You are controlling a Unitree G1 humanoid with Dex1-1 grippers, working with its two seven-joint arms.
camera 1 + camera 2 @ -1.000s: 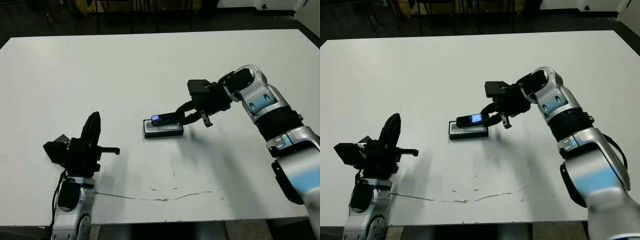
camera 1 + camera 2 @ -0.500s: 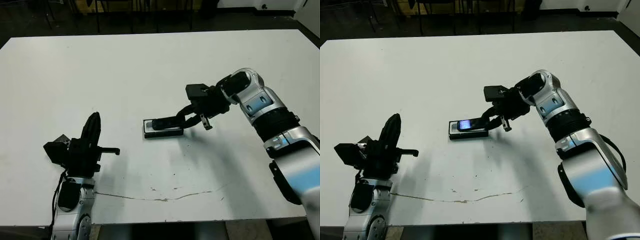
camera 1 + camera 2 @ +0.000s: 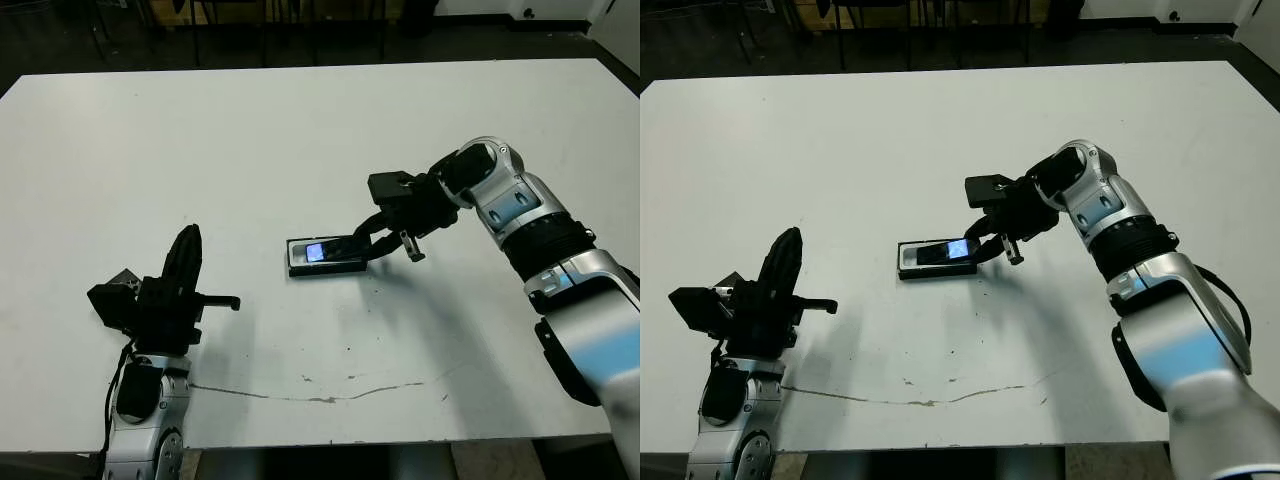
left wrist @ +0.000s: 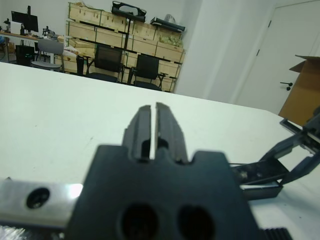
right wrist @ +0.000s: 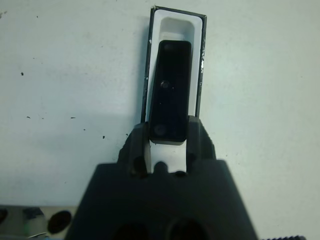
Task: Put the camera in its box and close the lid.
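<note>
The camera [image 5: 170, 90], a slim glossy black bar, is now held tilted low over the white-lined box [image 3: 325, 256] mid-bench, where a second ago it hung higher above it. The right gripper [image 5: 167, 145] still pinches its near end between two black fingers. The left gripper [image 4: 153, 130] rests closed, holding nothing.

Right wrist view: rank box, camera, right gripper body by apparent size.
1. Right gripper body: largest, though it sits nearest the lens, so that is only apparent.
2. Box: its white lining shows around the camera.
3. Camera: smallest, tilted over the box, held at one end.
</note>
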